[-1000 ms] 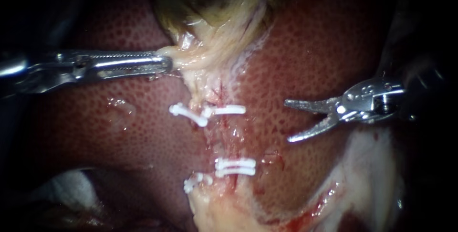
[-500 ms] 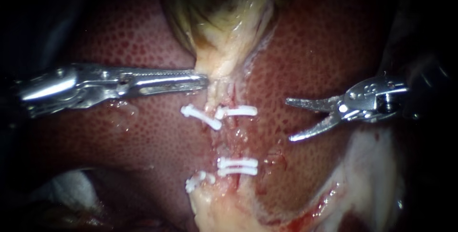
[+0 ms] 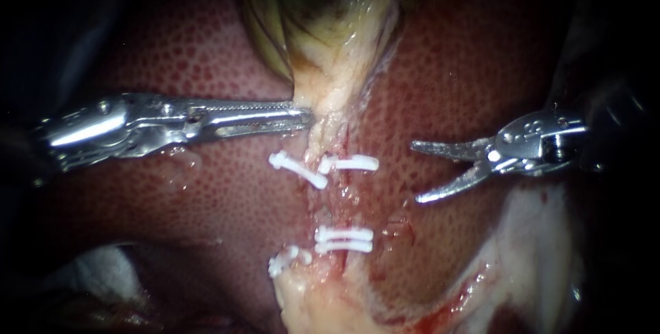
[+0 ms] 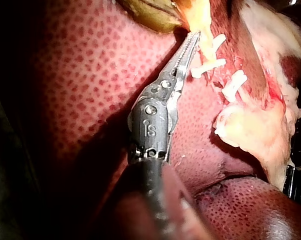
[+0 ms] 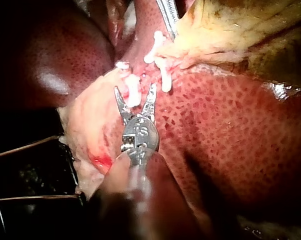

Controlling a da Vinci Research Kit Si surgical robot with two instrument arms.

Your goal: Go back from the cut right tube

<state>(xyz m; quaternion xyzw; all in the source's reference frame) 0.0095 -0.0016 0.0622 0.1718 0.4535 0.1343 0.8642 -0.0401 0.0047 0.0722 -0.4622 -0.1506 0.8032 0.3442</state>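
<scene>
Nearest you, a pale fatty mass [image 3: 323, 303] filled the lower edge of the endoscope view, with a white pad [image 3: 96, 265] in the dark to its left. Just beyond the mass sat the double clip [image 3: 342, 239], and the lower left clip [image 3: 285, 262] lay beside it.

From the double clip the cut right tube [image 3: 340, 193] showed as a raw red gap running up to the upper right clip [image 3: 349, 163]. The upper left clip [image 3: 297, 169] lay slanted next to that one.

Your right tool [image 3: 415, 173] hung over bare liver [image 3: 447, 66] to the right of the gap, well apart from every clip. Its jaws were spread wide with nothing between them. Open liver lay between its tips and the tube. A pale flap [image 3: 536, 238] sat just below its wrist, and the dark edge of the field was close behind.

Your left tool [image 3: 308, 118] came in level from the left, just above the upper clips. Its jaws were closed on the pale strand [image 3: 330, 110] under the gallbladder [image 3: 323, 25].

Farthest off, the gallbladder ran out past the upper edge, with liver on both sides.
</scene>
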